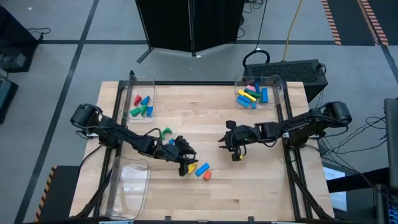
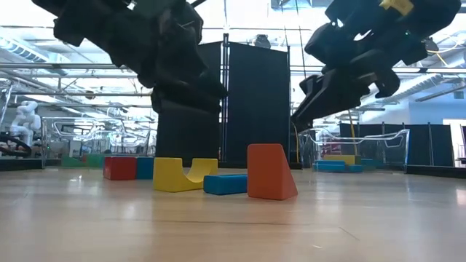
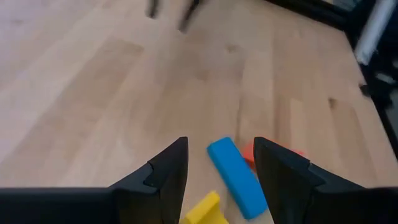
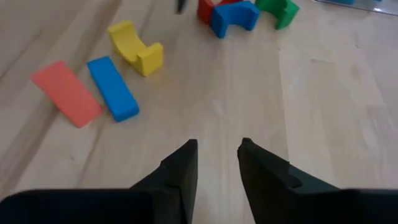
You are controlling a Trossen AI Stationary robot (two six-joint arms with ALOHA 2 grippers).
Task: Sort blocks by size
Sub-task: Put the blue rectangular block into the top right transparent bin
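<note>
left bin [image 1: 142, 83]: clear tub at the far left corner of my desk [image 1: 205, 121], with a handful of blue, green and red blocks [image 1: 142, 106] already in it.
front bin [image 1: 129, 183]: another clear tub near the front left edge, can't make out anything inside.
left end effector [image 1: 188, 163]: hanging low over the front middle of the desk, fingers [image 3: 163, 176] apart with nothing between them, right above the loose pile.
loose pile: yellow arch block [image 2: 182, 175], flat blue bar [image 2: 225, 183] and orange wedge [image 2: 269, 172] sit close together just ahead of my left fingers; a red block [image 2: 119, 168], a blue arch [image 4: 234, 17] and a green arch [image 1: 165, 132] lie a bit farther back by my left arm.
right end effector [image 1: 231, 145]: out over the middle-right of the desk, well apart from the pile, fingers [image 4: 180, 171] slightly apart and gripping nothing, just bare wood under them.
right bin [image 1: 259, 84]: clear tub at the far right corner, stuffed with longer blue, yellow, green and pink bars [image 1: 251, 96].
</note>
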